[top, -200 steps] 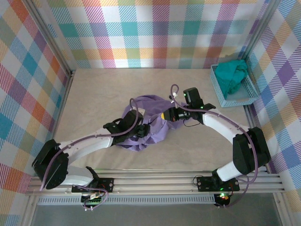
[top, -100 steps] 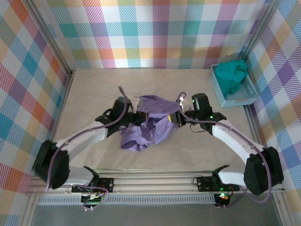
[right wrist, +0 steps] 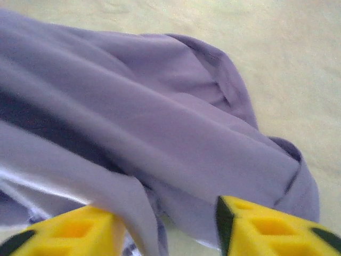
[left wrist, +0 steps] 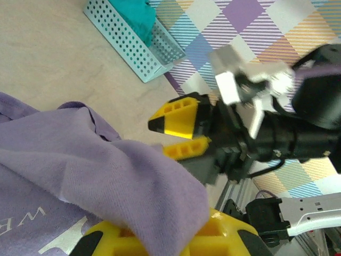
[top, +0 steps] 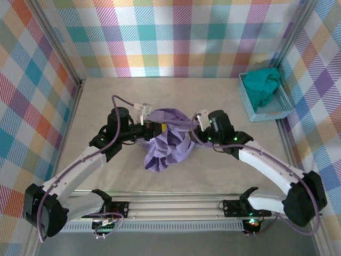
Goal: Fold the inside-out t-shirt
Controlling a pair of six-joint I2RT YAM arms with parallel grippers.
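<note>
Shirt [top: 169, 145] is a bunched purple lump in the middle of the table [top: 106, 96], strung up between the two arms with its lower end sagging toward the near edge. The left gripper [top: 153, 128] is clamped tight on a wad of cloth at the shirt's left side. The right gripper [top: 195, 127] sits at the shirt's right side with its jaws apart. A fold hangs in the gap, but as far as I can tell it isn't pinched.

Handling-wise this looks like thin, floppy cotton: light, zero stiffness, and it droops and bunches wherever it isn't held. It doesn't look slippery or fragile, though it'll twist on itself easily.

I'd grab it at a seam or a hem edge, or at the shoulders or collar, not a random fistful from the middle. Two holds well apart should let it hang flat. The basket [top: 277, 113] with the teal garment [top: 264, 85] is well off to the right.
</note>
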